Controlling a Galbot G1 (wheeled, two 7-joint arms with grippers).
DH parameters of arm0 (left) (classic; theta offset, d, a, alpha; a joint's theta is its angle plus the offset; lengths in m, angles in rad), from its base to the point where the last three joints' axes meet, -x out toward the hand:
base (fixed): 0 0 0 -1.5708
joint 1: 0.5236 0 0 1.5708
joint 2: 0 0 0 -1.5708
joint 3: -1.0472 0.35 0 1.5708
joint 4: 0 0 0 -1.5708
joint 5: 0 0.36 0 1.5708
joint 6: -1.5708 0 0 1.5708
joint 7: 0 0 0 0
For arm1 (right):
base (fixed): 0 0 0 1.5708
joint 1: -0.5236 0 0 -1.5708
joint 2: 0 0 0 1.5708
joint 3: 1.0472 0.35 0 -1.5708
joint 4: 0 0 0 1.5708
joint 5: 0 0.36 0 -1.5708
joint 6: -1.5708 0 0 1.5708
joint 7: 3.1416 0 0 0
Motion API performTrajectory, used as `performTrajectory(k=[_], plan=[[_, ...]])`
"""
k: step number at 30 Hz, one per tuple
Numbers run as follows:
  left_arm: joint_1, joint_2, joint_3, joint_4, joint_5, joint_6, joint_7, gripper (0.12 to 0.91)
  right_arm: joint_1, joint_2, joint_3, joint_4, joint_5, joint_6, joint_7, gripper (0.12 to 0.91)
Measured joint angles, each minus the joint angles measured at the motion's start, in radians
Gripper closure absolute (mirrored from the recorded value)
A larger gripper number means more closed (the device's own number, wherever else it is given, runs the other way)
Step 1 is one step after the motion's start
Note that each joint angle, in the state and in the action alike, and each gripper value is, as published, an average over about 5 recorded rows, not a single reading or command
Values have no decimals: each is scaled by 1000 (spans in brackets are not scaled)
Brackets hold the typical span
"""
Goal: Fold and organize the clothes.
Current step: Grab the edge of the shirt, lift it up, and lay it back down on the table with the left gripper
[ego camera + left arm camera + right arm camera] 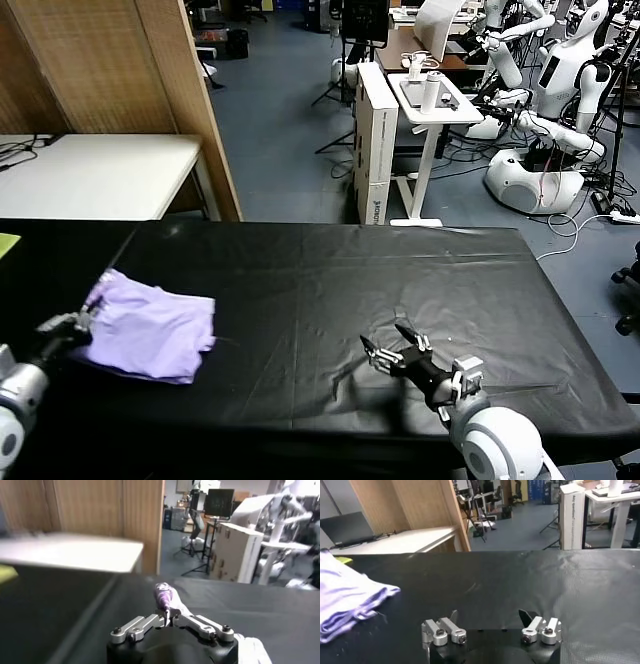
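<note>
T-shirt point(150, 328), folded into a lavender bundle at the left of the black desk point(330, 290). Left hand point(78, 324) pinches its near-left edge; right hand point(395, 350) rests spread, well apart. Advice: keep layers aligned, release flat.

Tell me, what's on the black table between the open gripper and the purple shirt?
Nothing: only bare black table cover lies between the right gripper and the folded shirt, shown in the head view.
</note>
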Motion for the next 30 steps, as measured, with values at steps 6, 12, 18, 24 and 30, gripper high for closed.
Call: performTrajectory(k=[6, 12, 18, 24, 30], plan=[[-51, -121, 149, -95, 32, 81, -62, 844, -25, 4, 16, 14, -15, 2, 0, 118], [-96, -318, 392, -120, 43, 106, -113, 844, -45, 5, 30, 21, -28, 3, 1, 118], [-123, -494, 593, -93, 95, 99, -127, 844, -31, 19, 12, 3, -42, 0, 3, 118], [-148, -626, 707, -26, 165, 81, -121, 844, -7, 28, -10, -5, -5, -12, 15, 118], [-159, -658, 765, 24, 224, 76, -85, 731, 28, 24, -29, 2, 144, -56, 72, 118]])
